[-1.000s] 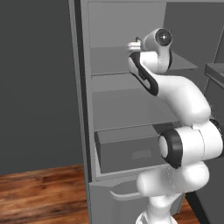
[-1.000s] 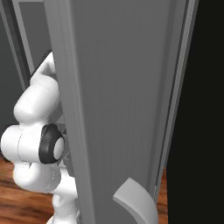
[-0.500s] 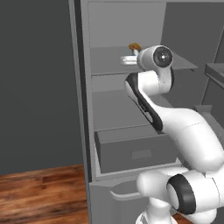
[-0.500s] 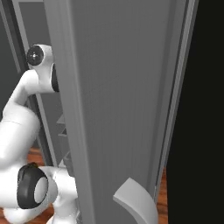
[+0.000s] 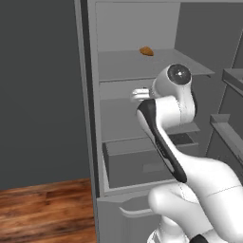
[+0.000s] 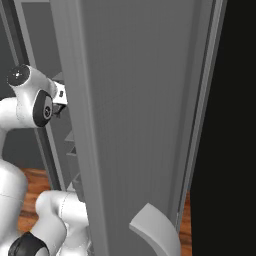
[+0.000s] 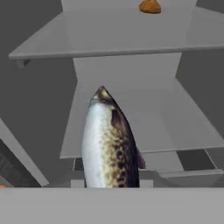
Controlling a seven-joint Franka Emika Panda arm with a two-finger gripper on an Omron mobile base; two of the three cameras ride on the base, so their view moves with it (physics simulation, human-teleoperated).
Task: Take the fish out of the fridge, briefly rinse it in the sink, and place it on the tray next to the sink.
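In the hand view the fish (image 7: 109, 148), silvery with a dark speckled flank, rises from the bottom edge and points into the fridge (image 7: 118, 39). My gripper (image 5: 136, 95) is shut on it, with the fingertips showing on either side of the fish. The hand hangs in front of the open fridge (image 5: 123, 66), between the top shelf and the one below it. From the right base camera, the hand (image 6: 60, 95) shows just left of the open fridge door (image 6: 140, 125). The sink and the tray are out of view.
An orange-brown lump (image 5: 146, 51) lies on the top shelf, also seen far up in the hand view (image 7: 150, 6). A boxy grey drawer (image 5: 137, 163) stands low in the fridge. The door fills the right side. Wood floor (image 5: 42, 209) lies to the left.
The hand has come down from the top shelf and drawn back out of the fridge, still shut on the fish. The elbow has swung lower.
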